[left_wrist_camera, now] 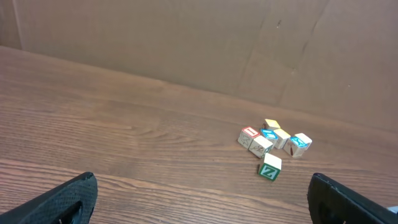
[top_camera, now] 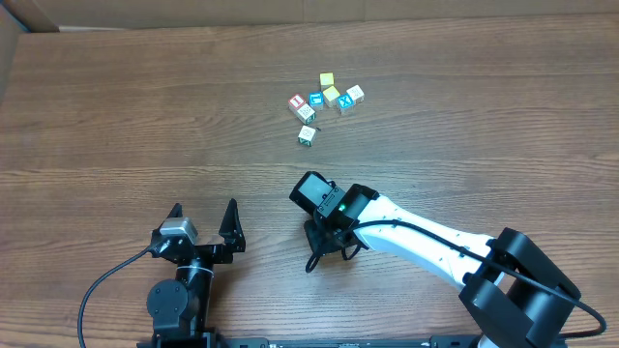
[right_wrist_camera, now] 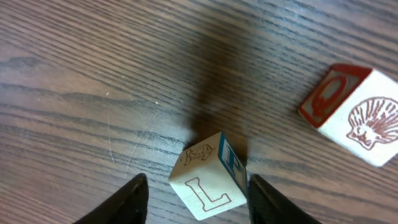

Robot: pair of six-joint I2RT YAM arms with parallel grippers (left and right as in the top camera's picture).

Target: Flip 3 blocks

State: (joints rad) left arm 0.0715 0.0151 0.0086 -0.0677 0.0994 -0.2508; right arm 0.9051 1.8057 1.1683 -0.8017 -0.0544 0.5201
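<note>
In the right wrist view a cream block (right_wrist_camera: 208, 186) with a red L, a blue-edged side and an animal outline lies flat on the table between my right gripper's (right_wrist_camera: 198, 190) jaws. The right finger (right_wrist_camera: 273, 205) touches it; the left finger (right_wrist_camera: 127, 202) stands a little apart. A second cream block (right_wrist_camera: 354, 115), with a red O and a shell, lies up and to the right. From overhead the right gripper (top_camera: 329, 246) hides both. A green Z block (top_camera: 307, 135) lies alone farther back. My left gripper (top_camera: 205, 220) rests open and empty near the front edge.
A cluster of several more cubes (top_camera: 327, 96), some yellow-topped and one blue with a white X, sits at the back centre, also seen in the left wrist view as the same cluster (left_wrist_camera: 273, 138). A cardboard wall (left_wrist_camera: 199, 43) stands behind the table.
</note>
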